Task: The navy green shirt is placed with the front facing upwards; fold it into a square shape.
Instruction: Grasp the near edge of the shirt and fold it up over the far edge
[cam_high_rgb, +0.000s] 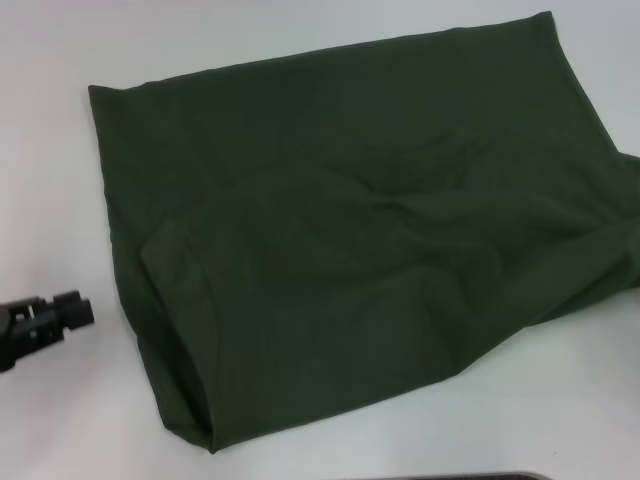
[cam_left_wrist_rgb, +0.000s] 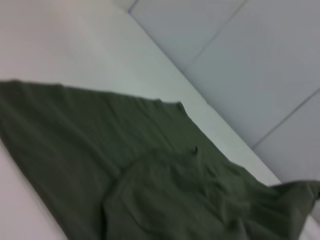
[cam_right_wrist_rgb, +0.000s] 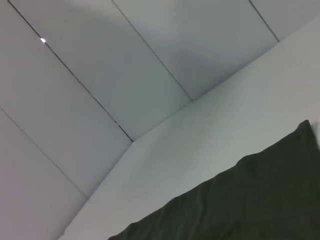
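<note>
You see the shirt (cam_high_rgb: 380, 230) folded over, plain green side up, rumpled mid-cloth. Your left gripper (cam_high_rgb: 45, 320) sits beside its edge; jaw state unclear.

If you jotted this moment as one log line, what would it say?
navy green shirt: partly folded, plain side up, on white table | left gripper: at table's left, off shirt | right gripper: unseen

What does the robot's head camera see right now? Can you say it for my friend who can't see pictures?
A dark green shirt, partly folded with its plain side up and a few wrinkles in the middle, lies across a white table. The robot's left pincer sits at the picture's left edge, off the cloth, not touching it. The right pincer is not in view.
</note>
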